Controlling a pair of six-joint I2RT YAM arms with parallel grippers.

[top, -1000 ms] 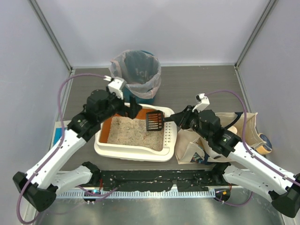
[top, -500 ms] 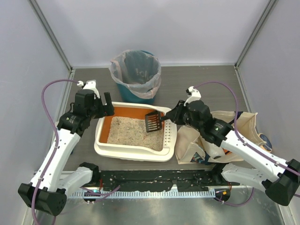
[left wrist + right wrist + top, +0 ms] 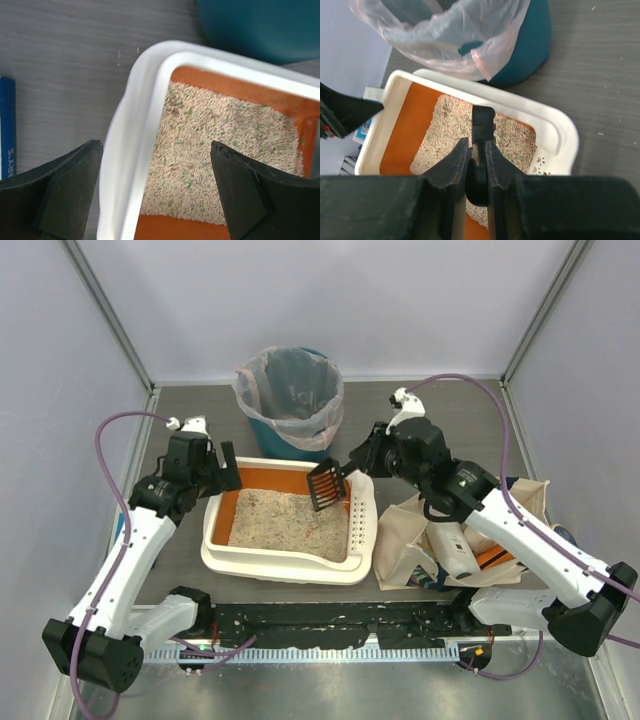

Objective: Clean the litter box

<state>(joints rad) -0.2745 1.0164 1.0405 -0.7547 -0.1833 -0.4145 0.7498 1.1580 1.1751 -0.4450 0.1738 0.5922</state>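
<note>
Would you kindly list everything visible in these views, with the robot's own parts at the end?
litter box: one, cream-white with orange inner walls, middle of the table
litter: one bed, grey-beige, inside the litter box
scoop: one, black, slotted, over the box's far right part
bin: one, teal with a clear plastic liner, behind the litter box
tote bag: one, beige, right of the litter box; contents unclear
blue flat item: one, near the table's left edge, partly out of view
table: one, dark grey
left gripper: one, black, open, above the box's left rim
right gripper: one, black, shut on the scoop's handle
</note>
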